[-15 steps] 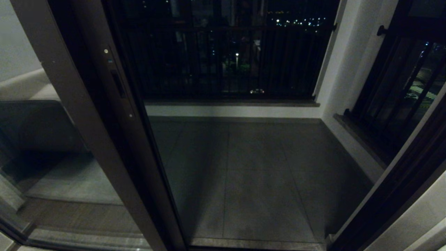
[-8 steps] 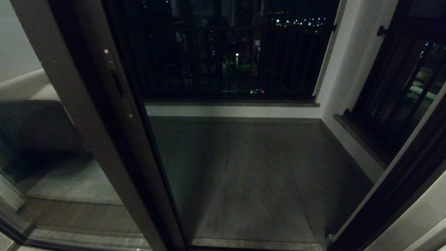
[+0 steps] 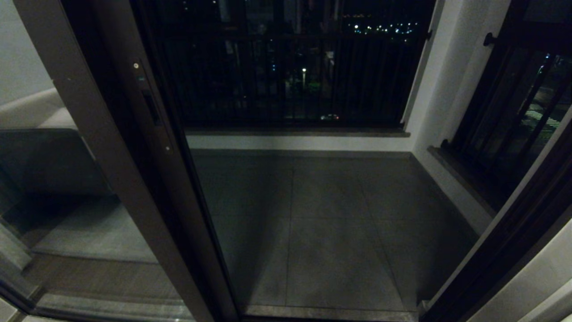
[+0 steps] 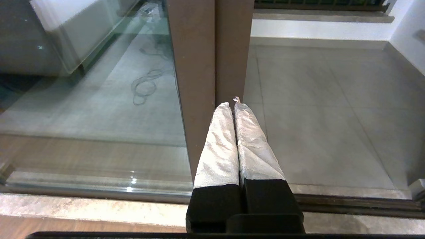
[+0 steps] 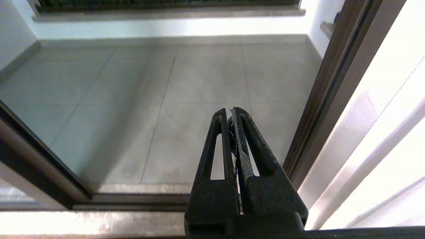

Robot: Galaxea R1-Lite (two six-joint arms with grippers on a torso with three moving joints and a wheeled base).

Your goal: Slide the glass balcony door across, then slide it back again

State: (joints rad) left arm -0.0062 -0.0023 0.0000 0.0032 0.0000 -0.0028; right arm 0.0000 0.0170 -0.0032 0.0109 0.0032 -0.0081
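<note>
The glass balcony door [image 3: 157, 134] stands slid to the left, its dark brown stile lying just behind the wider plain post [image 3: 80, 116] of the fixed pane. Its narrow black handle slot [image 3: 151, 107] sits between two small screws. Neither gripper shows in the head view. In the left wrist view my left gripper [image 4: 232, 103] is shut and empty, its white-wrapped fingers pointing at the door stile [image 4: 234, 49] low down; whether they touch it I cannot tell. My right gripper [image 5: 230, 111] is shut and empty over the balcony floor, apart from the door.
The doorway opens onto a grey tiled balcony floor [image 3: 330, 223]. Black barred railings [image 3: 290, 76] close the far side and more railings [image 3: 514, 112] the right. The dark right jamb [image 5: 328, 86] and the floor track [image 4: 348, 202] bound the opening. A cable coil [image 4: 144, 84] lies behind the glass.
</note>
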